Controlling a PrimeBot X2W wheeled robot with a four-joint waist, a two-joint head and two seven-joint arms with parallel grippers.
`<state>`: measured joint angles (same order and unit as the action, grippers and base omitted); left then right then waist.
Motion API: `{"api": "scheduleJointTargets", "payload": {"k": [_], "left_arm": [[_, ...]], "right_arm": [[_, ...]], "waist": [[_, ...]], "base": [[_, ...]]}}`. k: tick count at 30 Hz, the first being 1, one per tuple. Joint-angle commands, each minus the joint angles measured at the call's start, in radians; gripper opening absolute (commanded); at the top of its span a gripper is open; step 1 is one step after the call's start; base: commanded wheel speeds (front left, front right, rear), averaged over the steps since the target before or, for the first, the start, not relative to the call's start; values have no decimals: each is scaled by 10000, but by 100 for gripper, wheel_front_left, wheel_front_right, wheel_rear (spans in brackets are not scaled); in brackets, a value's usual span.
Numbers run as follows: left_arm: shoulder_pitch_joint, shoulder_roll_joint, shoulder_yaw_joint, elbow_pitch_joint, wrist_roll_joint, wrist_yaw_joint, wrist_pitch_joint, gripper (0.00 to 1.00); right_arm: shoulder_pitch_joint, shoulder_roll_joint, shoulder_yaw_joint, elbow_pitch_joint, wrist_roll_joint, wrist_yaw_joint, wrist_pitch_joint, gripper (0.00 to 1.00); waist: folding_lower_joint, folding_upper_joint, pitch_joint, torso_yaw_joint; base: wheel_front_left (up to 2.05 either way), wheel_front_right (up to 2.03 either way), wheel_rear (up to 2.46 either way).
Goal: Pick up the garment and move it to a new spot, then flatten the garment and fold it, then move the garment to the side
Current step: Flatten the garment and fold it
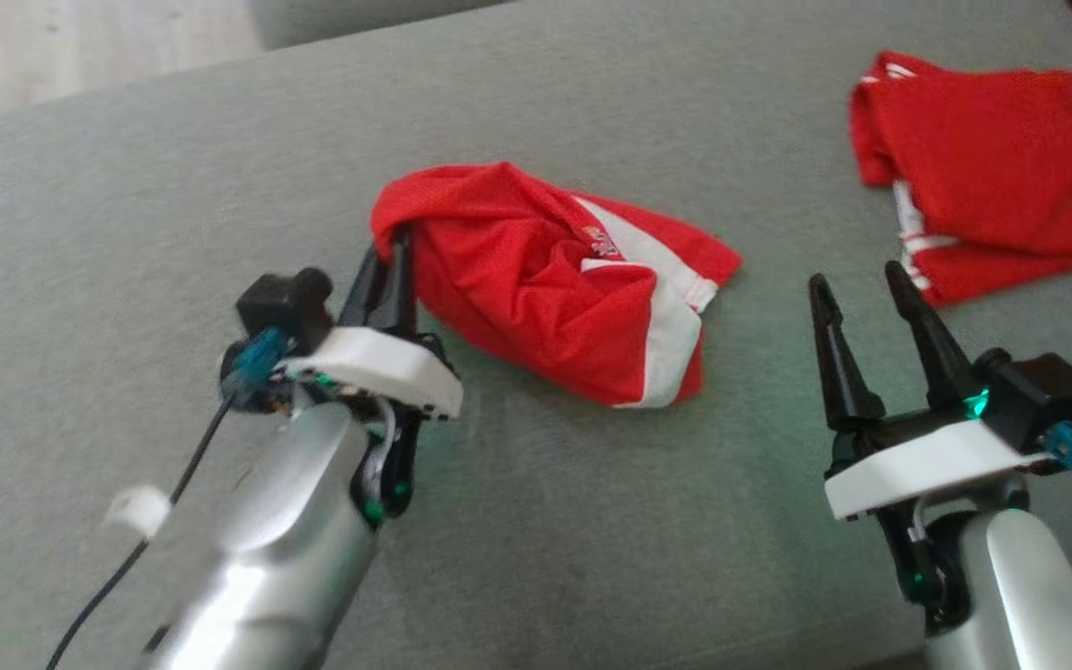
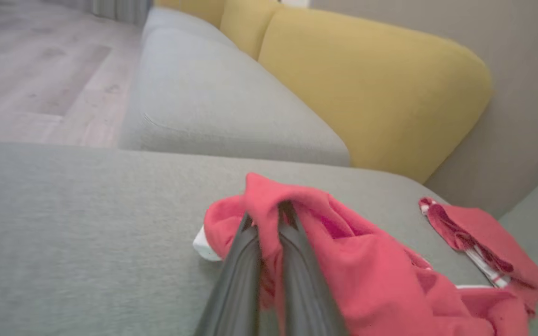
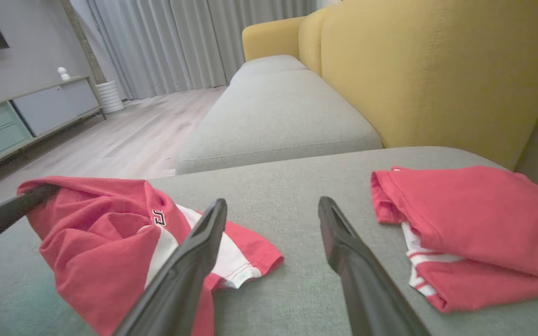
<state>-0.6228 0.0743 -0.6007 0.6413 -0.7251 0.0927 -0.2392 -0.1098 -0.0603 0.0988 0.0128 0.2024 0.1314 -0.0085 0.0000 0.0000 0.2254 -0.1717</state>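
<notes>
On cushion: left jaws clamped on red garment; right jaws apart, empty.

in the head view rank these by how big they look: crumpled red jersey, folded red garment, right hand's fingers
1-2. crumpled red jersey and folded red garment: about alike; the folded one is cut by the frame edge, so unranked.
3. right hand's fingers: smallest.
</notes>
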Motion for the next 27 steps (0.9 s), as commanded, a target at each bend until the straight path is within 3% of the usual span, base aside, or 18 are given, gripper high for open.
{"api": "scheduleJointTargets", "payload": {"k": [1, 6, 9, 10, 11, 19, 27], "left_arm": [[219, 543, 526, -913, 140, 283, -135, 0], [1825, 1463, 948, -3533, 227, 1355, 51, 0], [2682, 1745, 813, -4211, 72, 1538, 537, 0], [2858, 1790, 751, -4271, 41, 1522, 610, 39], [2971, 1834, 680, -4251, 53, 1483, 635, 100], [3313, 1826, 842, -3708, -247, 999, 222, 100], [4073, 2604, 2309, -4780, 770, 659, -217, 100]], "right_arm": [[-33, -18, 157, -418, -18, -7, 30, 100], [56, -44, 125, -551, -2, -7, 134, 100], [19, -36, 170, -593, 38, -7, 177, 100], [6, -35, 184, -586, 57, -7, 186, 100], [-5, -33, 196, -577, 62, -7, 196, 100], [-12, -36, 200, -496, 90, -7, 214, 100], [259, -77, -4, -372, 107, -7, 417, 100]], "waist": [[0, 0, -260, 536], [0, 0, -436, 1088], [0, 0, -429, 1221], [0, 0, -429, 1257], [0, 0, -431, 1278], [0, 0, -667, 1205], [0, 0, -997, 1172]], "base": [[0, 0, 0], [0, 0, 0], [0, 0, 0], [0, 0, 0], [0, 0, 0], [0, 0, 0], [0, 0, 0]]}}
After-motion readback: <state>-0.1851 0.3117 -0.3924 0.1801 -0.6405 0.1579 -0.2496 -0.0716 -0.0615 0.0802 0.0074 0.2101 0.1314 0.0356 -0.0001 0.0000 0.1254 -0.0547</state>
